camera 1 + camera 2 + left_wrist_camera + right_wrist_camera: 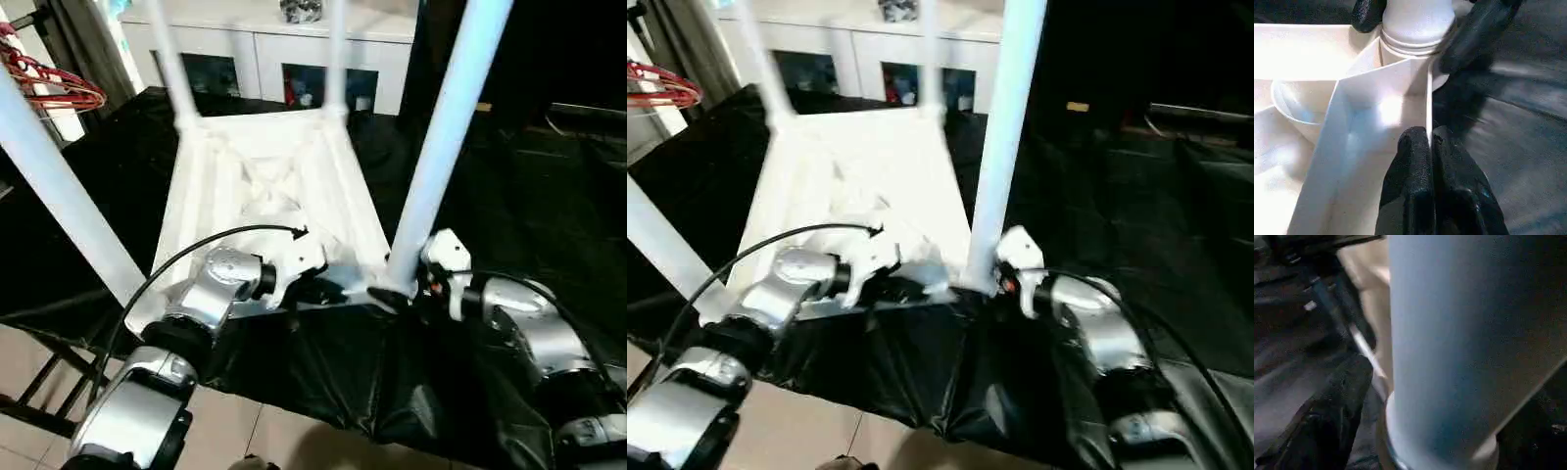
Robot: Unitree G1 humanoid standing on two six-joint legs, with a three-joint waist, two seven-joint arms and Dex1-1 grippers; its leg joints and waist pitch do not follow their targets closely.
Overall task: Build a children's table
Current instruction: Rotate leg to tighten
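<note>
One upturned white tabletop [265, 186] with four white tube legs [446, 137] standing in it, two robot hands [323, 290], one white cabinet [265, 39].

No readable text, label, brand, number or sign appears on any surface in these views.

1. A white tabletop [284, 181] with an X-ribbed underside is seen.
2. White tube legs [446, 127] are seen.
3. Black sheeting [323, 377] is spread beneath.
4. Silver forearms [211, 289] end in black fingers [1415, 171].
5. A white cabinet [265, 39] stands far.
6. Red wire [59, 88] is seen far left.
</note>
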